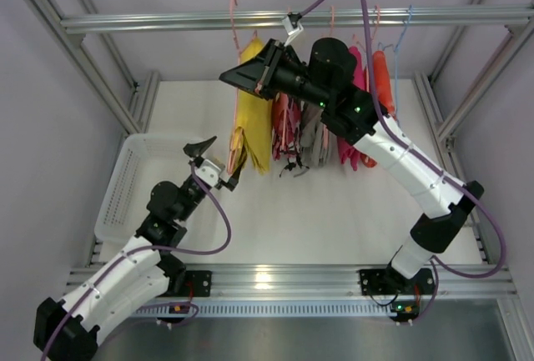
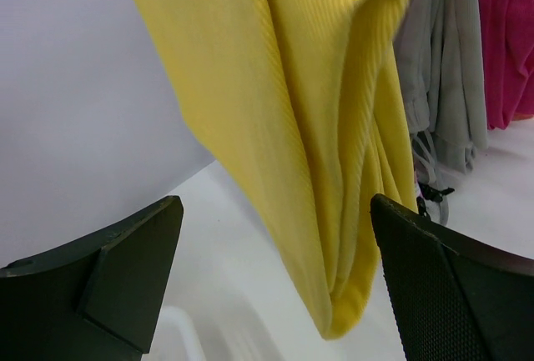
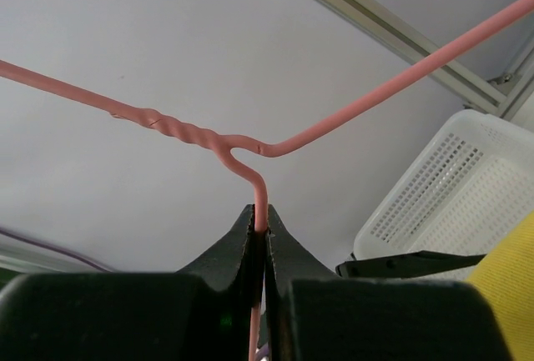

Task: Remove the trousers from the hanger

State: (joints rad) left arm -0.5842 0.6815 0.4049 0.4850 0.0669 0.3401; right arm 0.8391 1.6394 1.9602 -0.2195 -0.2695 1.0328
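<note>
The yellow trousers (image 1: pixel 254 127) hang folded over a pink wire hanger (image 3: pixel 250 148) under the top rail (image 1: pixel 167 21). My right gripper (image 1: pixel 252 76) is shut on the hanger's wire just below its twisted neck (image 3: pixel 260 218). My left gripper (image 1: pixel 219 161) is open at the trousers' lower end. In the left wrist view the yellow fold (image 2: pixel 309 127) hangs between my open fingers (image 2: pixel 125 269), nearer the right one, touching neither. The patterned (image 1: pixel 286 127), grey (image 1: pixel 315 140), magenta (image 1: pixel 355 132) and orange (image 1: pixel 382 82) trousers hang further right.
A white perforated basket (image 1: pixel 125 186) stands on the table at the left and also shows in the right wrist view (image 3: pixel 450 186). Aluminium frame posts run along both sides. Grey (image 2: pixel 442 86) and magenta (image 2: pixel 505 36) cloth hang right of the yellow fold.
</note>
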